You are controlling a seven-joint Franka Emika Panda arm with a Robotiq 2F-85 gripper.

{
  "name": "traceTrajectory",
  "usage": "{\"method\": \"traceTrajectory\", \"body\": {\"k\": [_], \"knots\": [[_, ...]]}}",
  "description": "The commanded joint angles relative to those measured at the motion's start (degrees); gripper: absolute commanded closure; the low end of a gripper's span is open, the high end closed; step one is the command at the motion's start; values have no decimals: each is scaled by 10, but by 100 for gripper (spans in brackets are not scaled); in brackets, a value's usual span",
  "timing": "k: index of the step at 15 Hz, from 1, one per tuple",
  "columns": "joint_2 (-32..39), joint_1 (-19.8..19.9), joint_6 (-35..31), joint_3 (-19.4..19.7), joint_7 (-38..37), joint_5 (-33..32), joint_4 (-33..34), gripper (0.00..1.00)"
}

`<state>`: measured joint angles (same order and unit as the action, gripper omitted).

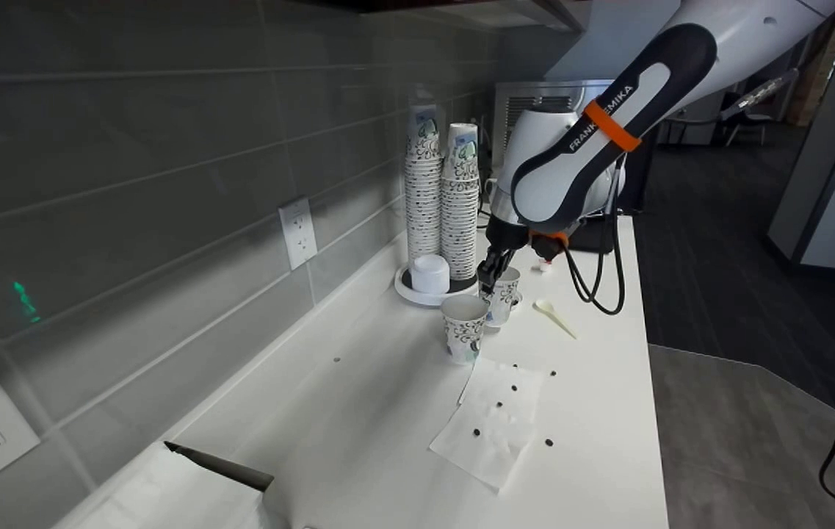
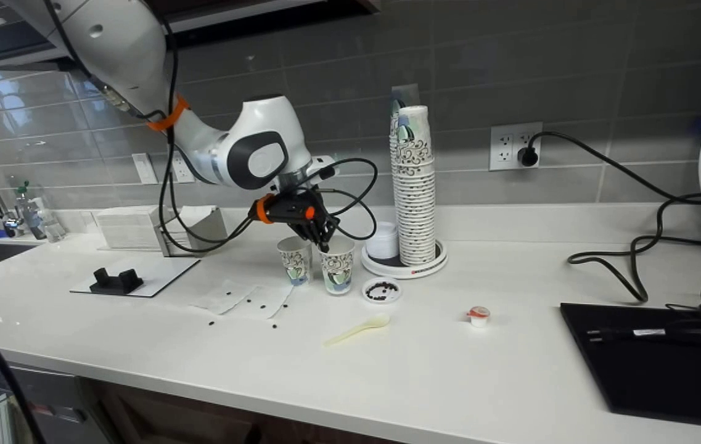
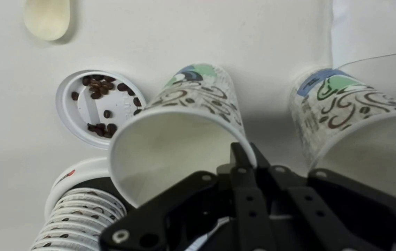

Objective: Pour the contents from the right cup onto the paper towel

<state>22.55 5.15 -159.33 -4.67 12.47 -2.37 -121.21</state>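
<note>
The right cup (image 2: 338,271) is a white paper cup with a swirl pattern, upright on the counter; it also shows in the wrist view (image 3: 201,90). My gripper (image 3: 251,157) is shut on its rim, one fingertip inside and one outside; it also shows in both exterior views (image 1: 488,285) (image 2: 324,242). I see no beans in the visible part of the cup's inside; its bottom is unclear. A similar cup (image 2: 296,259) stands beside it, apart. The white paper towel (image 1: 509,459) lies flat, with several dark beans (image 1: 476,433) on and around it.
A white lid (image 3: 64,104) holding dark beans lies next to the right cup. A pale spoon (image 2: 359,328) and a small creamer tub (image 2: 478,317) lie on the counter. Tall cup stacks (image 1: 459,220) and white lids (image 1: 430,274) stand on a round tray (image 2: 430,268) near the wall.
</note>
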Motion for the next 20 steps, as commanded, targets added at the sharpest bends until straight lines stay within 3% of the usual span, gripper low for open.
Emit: {"method": "traceTrajectory", "body": {"k": [1, 3, 4, 6, 11, 15, 18, 20], "knots": [[27, -3, -26, 2, 5, 5, 20, 99], [31, 0, -29, -2, 8, 8, 22, 99], [32, -1, -29, -2, 6, 7, 21, 71], [28, 0, -27, -3, 7, 7, 19, 65], [-12, -3, -22, -4, 3, 6, -6, 31], [-85, -10, 16, 7, -15, 3, -50, 2], [-156, -9, 87, 15, -15, 7, -98, 0], [-210, 0, 120, 6, 34, 44, -148, 0]]}}
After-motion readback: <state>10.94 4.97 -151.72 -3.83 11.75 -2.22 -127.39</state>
